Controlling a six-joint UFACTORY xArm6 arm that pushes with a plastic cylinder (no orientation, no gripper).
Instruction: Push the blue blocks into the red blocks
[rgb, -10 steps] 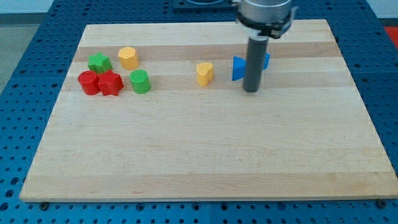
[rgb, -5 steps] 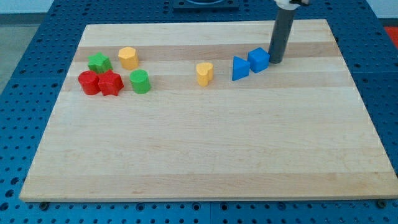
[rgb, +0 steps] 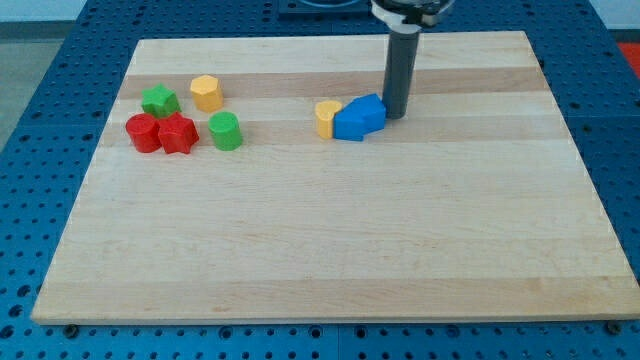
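Observation:
Two blue blocks sit pressed together near the board's top middle: a blue triangle on the left and a blue cube on the right. My tip touches the cube's right side. The triangle touches a yellow heart block on its left. Two red blocks sit side by side at the view's left: a red round block and a red star-like block.
A green star block, a yellow hexagon block and a green cylinder stand around the red blocks. The wooden board lies on a blue perforated table.
My tip went from below the blue blocks round to their right side, then moved left, pushing the cube and triangle left until the triangle met the yellow heart.

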